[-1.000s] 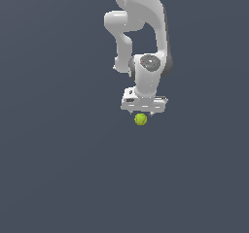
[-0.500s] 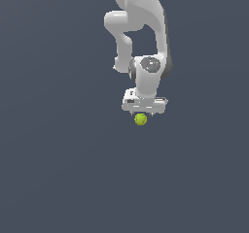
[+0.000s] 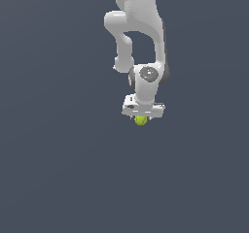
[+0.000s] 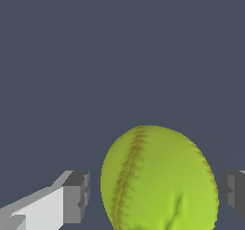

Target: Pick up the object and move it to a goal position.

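The yellow-green ball (image 3: 141,121) with reddish-brown seam lines lies on the dark grey floor directly under my white gripper (image 3: 142,116). In the exterior view the gripper's body hides the ball's top. In the wrist view the ball (image 4: 158,181) sits between the two grey fingertips (image 4: 76,198), with a narrow gap on each side. My gripper (image 4: 154,195) is open around the ball, and the pads do not touch it.
The plain dark grey floor (image 3: 58,178) fills the scene all around. The white arm (image 3: 141,28) rises from the gripper towards the top of the exterior view. No other objects show.
The gripper has come down a little over the ball, so its body now covers the ball's top. The ball has not moved.
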`<state>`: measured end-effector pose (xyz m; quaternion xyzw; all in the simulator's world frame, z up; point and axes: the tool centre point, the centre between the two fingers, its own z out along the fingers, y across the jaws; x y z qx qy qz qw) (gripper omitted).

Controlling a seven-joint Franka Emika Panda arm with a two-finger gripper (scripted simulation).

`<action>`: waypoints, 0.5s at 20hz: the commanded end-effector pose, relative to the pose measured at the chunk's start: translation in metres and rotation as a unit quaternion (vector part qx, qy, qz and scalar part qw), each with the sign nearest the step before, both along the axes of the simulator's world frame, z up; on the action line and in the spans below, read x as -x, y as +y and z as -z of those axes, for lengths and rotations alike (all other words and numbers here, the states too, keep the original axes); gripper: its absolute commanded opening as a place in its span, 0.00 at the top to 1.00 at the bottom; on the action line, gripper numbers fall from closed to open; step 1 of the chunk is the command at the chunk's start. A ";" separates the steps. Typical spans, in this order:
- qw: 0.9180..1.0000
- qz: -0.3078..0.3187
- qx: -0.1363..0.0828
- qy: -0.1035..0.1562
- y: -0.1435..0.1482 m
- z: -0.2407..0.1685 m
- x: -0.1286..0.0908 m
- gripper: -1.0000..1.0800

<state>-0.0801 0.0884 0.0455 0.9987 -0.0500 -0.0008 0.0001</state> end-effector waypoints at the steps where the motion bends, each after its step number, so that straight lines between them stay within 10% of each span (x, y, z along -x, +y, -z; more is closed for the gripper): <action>1: 1.000 0.000 0.000 -0.001 0.000 0.004 -0.001 0.04; 2: 1.000 0.000 0.000 -0.001 0.000 0.004 -0.001 0.04; 3: 1.000 0.000 0.000 -0.001 0.000 0.004 -0.001 1.00; 10: 1.000 0.000 0.000 -0.001 0.000 0.004 -0.001 1.00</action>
